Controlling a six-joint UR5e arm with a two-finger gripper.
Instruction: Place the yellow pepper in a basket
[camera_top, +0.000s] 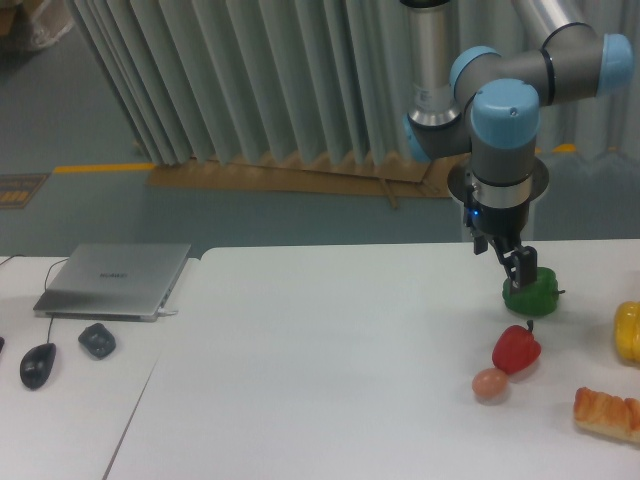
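Bread-like piece (606, 413): nearest the camera, at the table's (330, 380) right edge.
Peach-coloured ball (490, 384): touching or just beside the red pepper (516, 348).
Yellow pepper (628, 331): right edge of view, partly cut off, well apart from the gripper; no basket is visible.
Handling: judged light, stiff-walled, glossy and so slippery; best pinched across the lobed body, not the stem.
Green pepper (530, 292): beyond the fingers.
Gripper (520, 268): pointing straight down, fingers open well above the table; it holds nothing.
Arm: elbow folded above, wrist vertical.
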